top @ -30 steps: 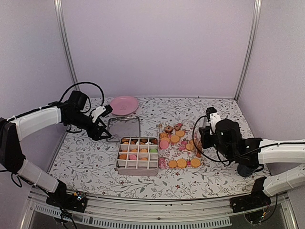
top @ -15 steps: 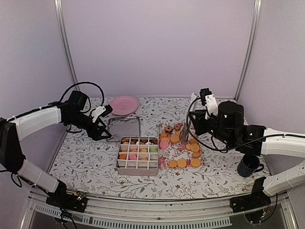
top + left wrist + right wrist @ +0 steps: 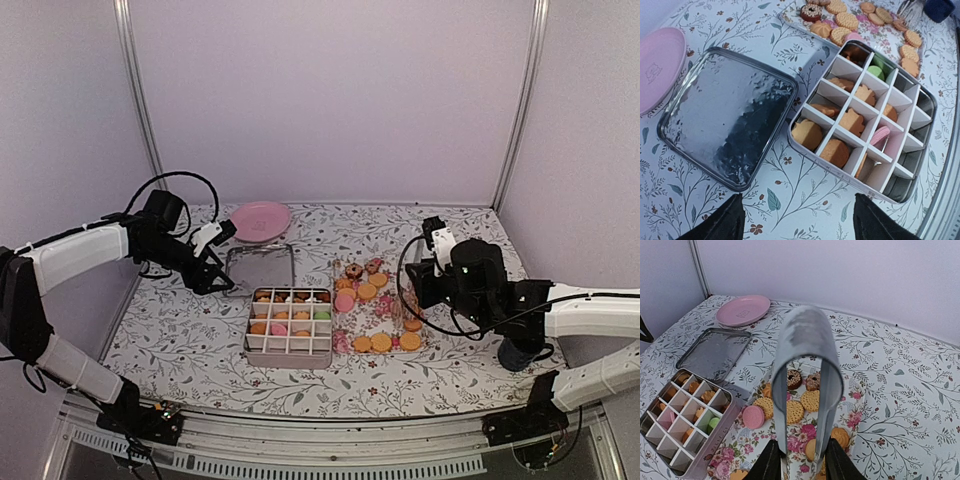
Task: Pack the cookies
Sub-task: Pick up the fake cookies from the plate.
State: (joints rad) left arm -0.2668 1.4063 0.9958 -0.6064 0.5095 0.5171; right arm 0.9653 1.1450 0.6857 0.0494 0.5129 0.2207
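- Floral-patterned surface [image 3: 170, 330] carries a partitioned tin [image 3: 288, 358].
- Cookies [image 3: 381, 342]: some inside the tin, the rest loose just right of it.
- Left end effector [image 3: 800, 222]: wide, behind-left of tin.
- Right end effector [image 3: 799, 462]: gripping tongs [image 3: 807, 335], right of tin.

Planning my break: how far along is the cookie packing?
Done: many compartments of the tin hold cookies. In hand: the right gripper holds tongs above the loose cookies. Remaining: packing those, then fitting the lid, which lies beside the tin.
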